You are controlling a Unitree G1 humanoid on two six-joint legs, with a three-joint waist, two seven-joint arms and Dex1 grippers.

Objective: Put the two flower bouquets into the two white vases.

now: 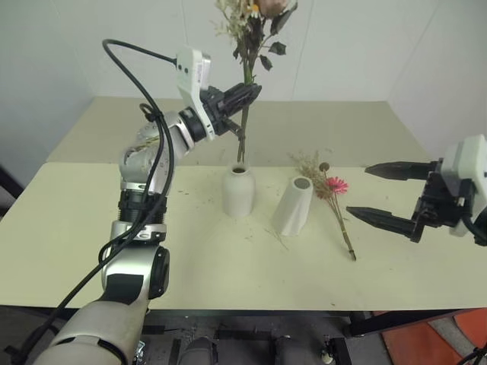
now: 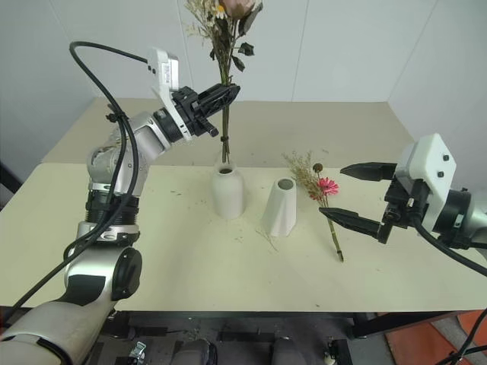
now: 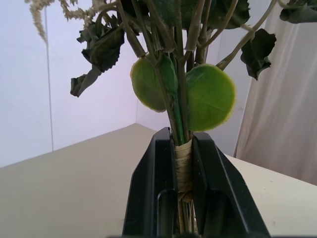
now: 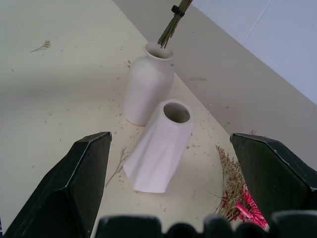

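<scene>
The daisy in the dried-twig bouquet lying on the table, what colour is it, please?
Bright pink daisy, clearest in the left eye view.

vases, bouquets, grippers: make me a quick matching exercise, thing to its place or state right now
1. rose bouquet
2. twig bouquet
3. bottle vase
4. right gripper

a. open, holding nothing
b. lying on the table, right of the cone vase
c. gripped by the left gripper, upright
d. stem tips at its mouth

Pairs: 1-c, 2-b, 3-d, 4-a
</scene>
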